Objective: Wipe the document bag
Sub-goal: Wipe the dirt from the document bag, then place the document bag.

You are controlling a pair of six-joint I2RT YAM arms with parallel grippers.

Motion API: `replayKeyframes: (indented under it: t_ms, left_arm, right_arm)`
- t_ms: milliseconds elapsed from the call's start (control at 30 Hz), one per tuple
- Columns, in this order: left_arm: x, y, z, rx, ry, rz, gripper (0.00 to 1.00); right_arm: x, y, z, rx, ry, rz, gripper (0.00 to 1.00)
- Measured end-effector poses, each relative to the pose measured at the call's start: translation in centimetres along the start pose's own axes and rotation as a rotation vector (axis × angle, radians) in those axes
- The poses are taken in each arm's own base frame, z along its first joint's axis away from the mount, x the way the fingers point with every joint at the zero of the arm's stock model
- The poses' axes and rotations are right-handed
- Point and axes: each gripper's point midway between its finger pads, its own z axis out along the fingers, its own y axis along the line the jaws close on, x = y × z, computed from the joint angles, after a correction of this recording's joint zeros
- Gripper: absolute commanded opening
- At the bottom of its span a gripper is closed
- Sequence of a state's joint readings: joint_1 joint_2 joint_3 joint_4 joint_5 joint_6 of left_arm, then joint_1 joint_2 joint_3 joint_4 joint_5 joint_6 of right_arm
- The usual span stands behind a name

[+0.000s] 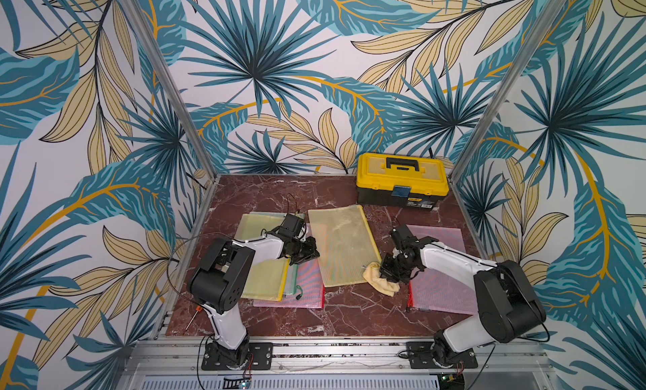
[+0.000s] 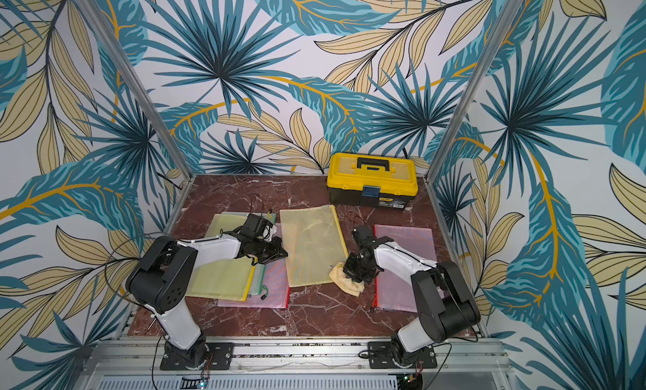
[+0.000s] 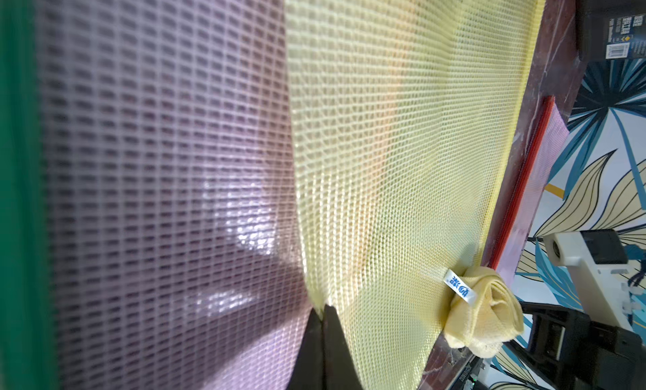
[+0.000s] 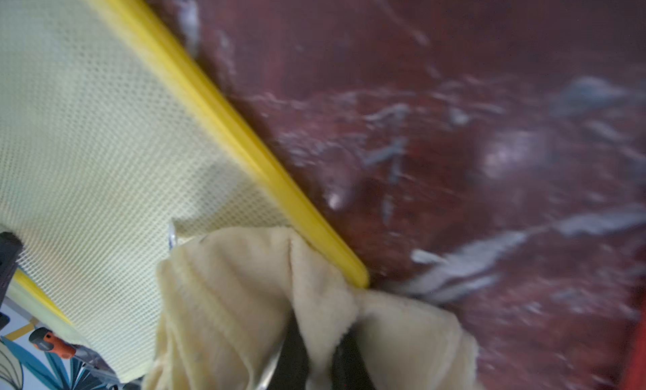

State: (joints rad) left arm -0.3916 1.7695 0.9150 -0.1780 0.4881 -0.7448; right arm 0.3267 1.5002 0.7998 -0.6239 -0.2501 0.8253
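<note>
A yellow mesh document bag (image 1: 342,245) (image 2: 309,245) lies flat in the middle of the marble table. My left gripper (image 1: 314,253) (image 3: 323,313) is shut on the bag's left edge, pinching it where it overlaps a pink bag (image 3: 174,196). A crumpled pale yellow cloth (image 1: 379,278) (image 2: 346,280) (image 3: 484,311) (image 4: 227,294) rests at the bag's near right corner, partly on the mesh (image 4: 105,143) and partly on the table. My right gripper (image 1: 387,273) (image 4: 323,336) is shut on a fold of the cloth.
A yellow and black toolbox (image 1: 402,178) stands at the back right. A stack of yellow, green and pink bags (image 1: 269,280) lies under the left arm. Another pink bag (image 1: 444,290) lies under the right arm. A small screwdriver (image 1: 194,316) lies at the near left edge.
</note>
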Motion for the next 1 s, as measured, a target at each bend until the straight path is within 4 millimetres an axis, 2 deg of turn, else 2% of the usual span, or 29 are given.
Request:
replayKeyframes:
  t_ms: [100,200,300,400,467,500,600,700,800,900,1000]
  left_arm:
    - [-0.3,-0.2,-0.9,0.022,-0.011,0.02,0.0]
    - [-0.6,-1.7,-2.6,0.074,-0.03,0.065,0.0]
    - [-0.5,-4.3,-4.5,0.144,-0.042,0.133,0.0]
    - [-0.6,-7.0,-5.9,0.19,-0.049,0.202,0.0]
    - [-0.8,-8.5,-6.5,0.202,-0.052,0.241,0.0]
    - [-0.8,-8.9,-6.7,0.203,-0.051,0.254,0.0]
    - [-0.6,-10.2,-7.9,0.206,-0.049,0.283,0.0]
    - [-0.7,-12.6,-10.3,0.24,-0.071,0.32,0.0]
    - [-1.3,-17.1,-13.3,0.321,-0.096,0.387,0.0]
    - [-1.4,-22.8,-15.9,0.425,-0.103,0.489,0.0]
    - [-0.7,-27.7,-17.0,0.512,-0.075,0.577,0.0]
  right_arm:
    - [0.2,-0.1,-1.1,0.013,-0.005,-0.017,0.0]
    - [-0.6,1.7,-3.7,-0.037,-0.054,-0.045,0.0]
    - [-2.2,5.6,-9.5,-0.17,-0.186,-0.109,0.0]
    - [-3.2,9.0,-16.1,-0.307,-0.337,-0.179,0.0]
    - [-3.3,10.0,-18.8,-0.348,-0.389,-0.204,0.0]
    - [-3.3,10.1,-19.5,-0.354,-0.403,-0.21,0.0]
    - [-3.2,9.3,-19.8,-0.323,-0.415,-0.21,0.0]
    - [-2.9,7.9,-20.1,-0.273,-0.429,-0.197,0.0]
    - [-2.7,6.6,-22.0,-0.242,-0.491,-0.185,0.0]
    - [-2.5,5.4,-25.8,-0.246,-0.615,-0.162,0.0]
    - [-2.0,3.6,-29.8,-0.269,-0.759,-0.118,0.0]
